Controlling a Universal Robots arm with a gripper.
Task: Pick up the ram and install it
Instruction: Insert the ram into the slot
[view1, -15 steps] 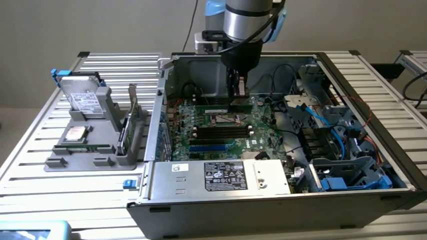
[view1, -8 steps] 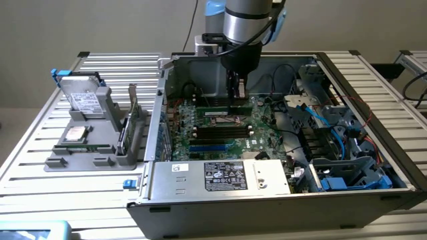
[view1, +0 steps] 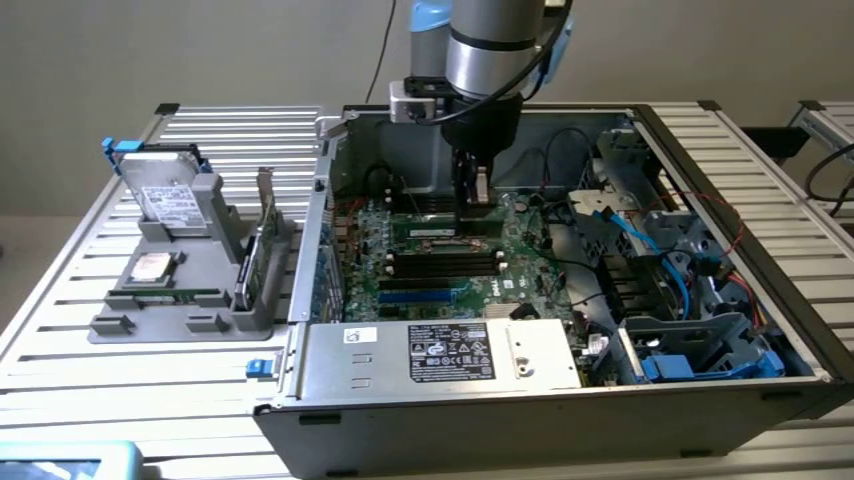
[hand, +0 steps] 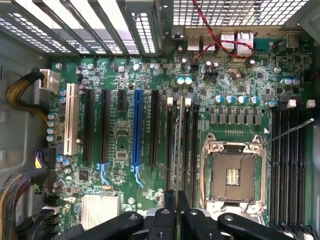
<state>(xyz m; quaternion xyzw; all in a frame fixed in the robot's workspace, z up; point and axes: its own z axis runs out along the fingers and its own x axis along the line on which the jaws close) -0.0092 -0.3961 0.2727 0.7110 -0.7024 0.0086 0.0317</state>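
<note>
The gripper (hand: 177, 199) points straight down into an open computer case, its 2 black fingers drawn in narrow and apparently pinching the ram (hand: 178, 150). In the wrist view the ram shows edge-on, as 1 thin grey line running out from between the fingers. In the exterior view it is a slim green strip (view1: 430, 216) level under the gripper (view1: 471, 198), reaching toward the exterior view's left.

Just below lies the green motherboard (hand: 125, 140). The ram's edge hangs over a group of long black memory slots (hand: 187, 145) with white end latches, running parallel to them. I cannot tell whether it touches a slot. Just beside those slots sits the open, silver-framed CPU socket (hand: 232, 175).

Likely risks:
- The strip lines up between 2 slots rather than squarely over 1, so pressing down could land it on a slot wall.
- A tilted or reversed strip would jam against the slot key.
- A shut latch would block seating.
- A thin pinch could let it slip.

Farther off, outside the case, a grey holder (view1: 160, 325) carries 1 silver hard drive (view1: 167, 195).
</note>
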